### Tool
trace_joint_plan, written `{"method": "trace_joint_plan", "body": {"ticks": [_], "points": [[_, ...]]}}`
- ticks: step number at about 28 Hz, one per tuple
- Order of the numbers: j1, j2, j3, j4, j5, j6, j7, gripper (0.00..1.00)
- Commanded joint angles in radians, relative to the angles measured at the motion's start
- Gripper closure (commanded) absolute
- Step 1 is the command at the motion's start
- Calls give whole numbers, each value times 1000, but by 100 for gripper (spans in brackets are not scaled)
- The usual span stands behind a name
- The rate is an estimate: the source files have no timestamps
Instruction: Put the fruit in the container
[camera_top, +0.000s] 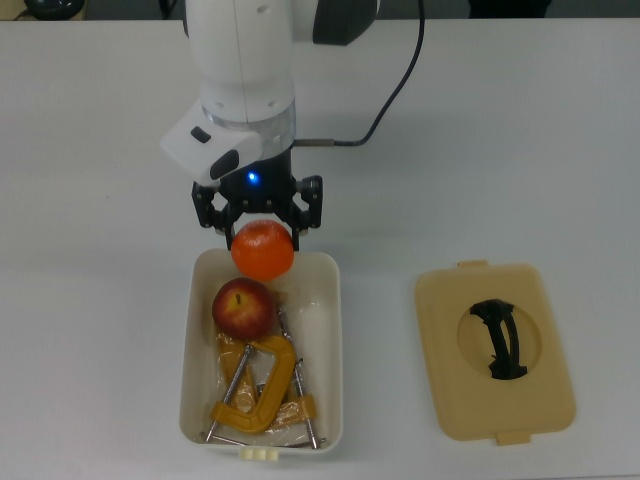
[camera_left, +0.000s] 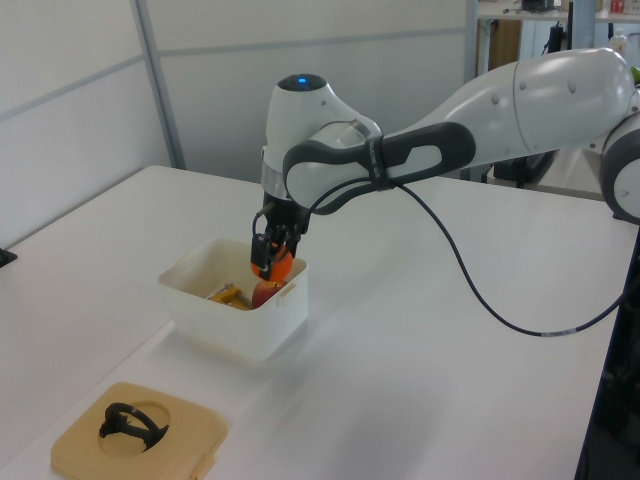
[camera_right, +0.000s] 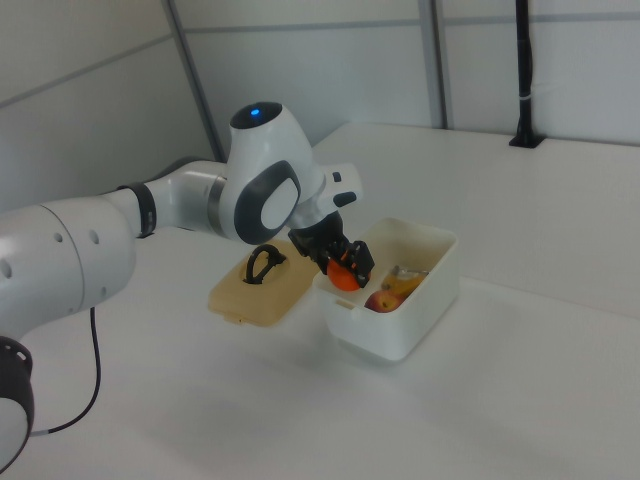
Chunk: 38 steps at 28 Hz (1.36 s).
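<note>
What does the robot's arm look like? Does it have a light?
The arm is smooth, rounded and glossy white with dark grey bands at the joints. A small blue light glows on it. A black cable loops off it, and the pincer is black.

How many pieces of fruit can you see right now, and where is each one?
2. The tangerine is held in the gripper above the end of the white tub. The apple lies inside the tub, beside the yellow C-clamps. More could be hidden underneath.
</note>
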<state>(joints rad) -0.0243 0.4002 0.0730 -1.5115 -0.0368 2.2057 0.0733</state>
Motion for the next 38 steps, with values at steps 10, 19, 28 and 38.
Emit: {"method": "trace_joint_plan", "body": {"ticks": [10, 19, 28, 38], "points": [[6, 51, -9, 10, 8, 63, 37, 0], [6, -44, -38, 16, 6, -219, 22, 0], [-23, -106, -39, 14, -23, -389, -44, 0], [-43, -104, -44, 13, -97, -391, -56, 0]]}}
